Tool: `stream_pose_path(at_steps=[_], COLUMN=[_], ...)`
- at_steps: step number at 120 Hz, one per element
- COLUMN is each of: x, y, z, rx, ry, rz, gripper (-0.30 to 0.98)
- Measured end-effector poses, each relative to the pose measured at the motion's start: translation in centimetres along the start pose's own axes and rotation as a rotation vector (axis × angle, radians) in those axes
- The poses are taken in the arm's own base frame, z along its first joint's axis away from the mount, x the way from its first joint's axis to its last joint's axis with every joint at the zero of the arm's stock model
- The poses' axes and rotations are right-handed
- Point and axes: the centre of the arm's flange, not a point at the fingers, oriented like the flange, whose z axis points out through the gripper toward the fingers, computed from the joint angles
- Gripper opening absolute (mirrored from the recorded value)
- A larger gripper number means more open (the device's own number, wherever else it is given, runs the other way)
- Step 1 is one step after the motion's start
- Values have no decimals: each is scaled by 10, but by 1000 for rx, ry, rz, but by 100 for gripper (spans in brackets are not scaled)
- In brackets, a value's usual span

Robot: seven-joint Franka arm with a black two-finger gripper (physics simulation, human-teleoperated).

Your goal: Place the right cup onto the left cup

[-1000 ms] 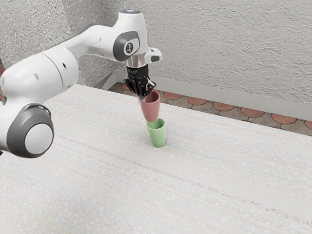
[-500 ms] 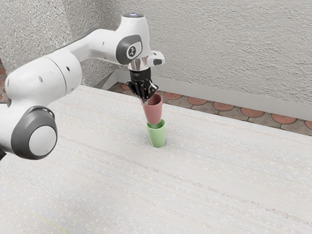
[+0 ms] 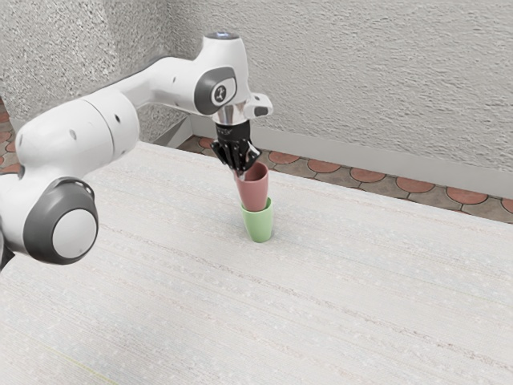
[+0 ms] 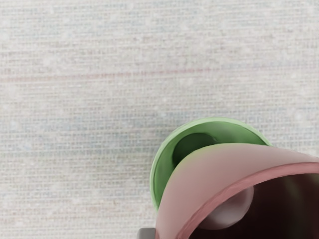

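Our gripper (image 3: 242, 173) pinches the pink cup (image 3: 254, 193) just below it; its base seems inside the green cup (image 3: 258, 226), farther beneath. If we descend off-centre, walls may jam; the green cup could tip.

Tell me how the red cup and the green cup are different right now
The red cup is held by the pincer; the green cup stands on the table. The red cup is higher, its lower end at the green cup's mouth. The red cup's mouth is uncovered, the green cup's partly covered. Both are mouth up and narrow downward.
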Motion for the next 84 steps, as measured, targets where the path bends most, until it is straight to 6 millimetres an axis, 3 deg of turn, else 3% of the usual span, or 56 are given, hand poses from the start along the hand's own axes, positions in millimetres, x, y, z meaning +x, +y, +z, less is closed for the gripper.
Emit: stream_pose_path(at_steps=[42,69,84], x=[1,0,-3], y=[-1,-1,0], z=[6,6,-15], rx=[-9,-13,-14], ry=[-4,-5,18], rz=[1,8,16], gripper=[-6,31,48])
